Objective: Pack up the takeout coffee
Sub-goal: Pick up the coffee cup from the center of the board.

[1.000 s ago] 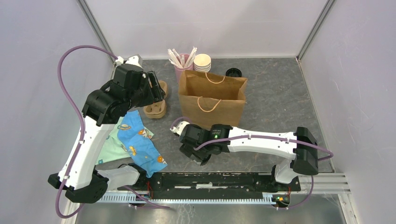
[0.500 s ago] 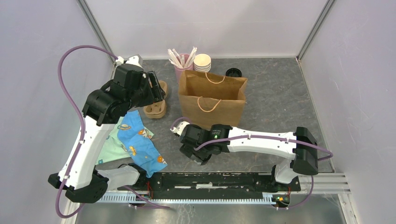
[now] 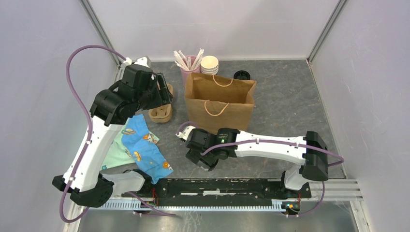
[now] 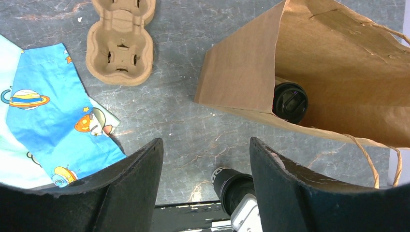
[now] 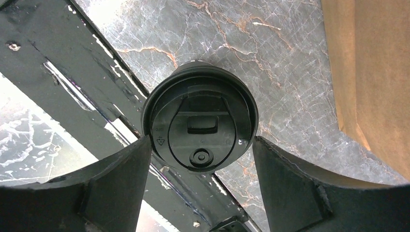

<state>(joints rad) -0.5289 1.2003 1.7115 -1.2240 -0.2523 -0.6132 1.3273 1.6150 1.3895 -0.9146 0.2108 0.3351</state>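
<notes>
A takeout coffee [image 5: 199, 122], a black cup with a black lid, stands on the table by the black rail. My right gripper [image 5: 199, 142] is open, with one finger on each side of the lid; I cannot tell whether they touch it. In the top view that cup is hidden under the right gripper [image 3: 202, 157]. Another lidded black cup [image 4: 290, 102] sits inside the open brown bag [image 4: 333, 63]. My left gripper [image 4: 205, 145] hangs open and empty over bare table left of the bag [image 3: 220, 99]; in the top view it [image 3: 162, 92] is above the cardboard cup carrier.
A cardboard cup carrier [image 3: 161, 110] lies left of the bag, and a blue patterned cloth [image 3: 144, 145] lies at the front left. Behind the bag stand a pink cup of straws [image 3: 189, 64], a stack of lidless cups [image 3: 210, 64] and a stack of black lids [image 3: 241, 75].
My left arm has barely moved. The right arm has barely moved.
</notes>
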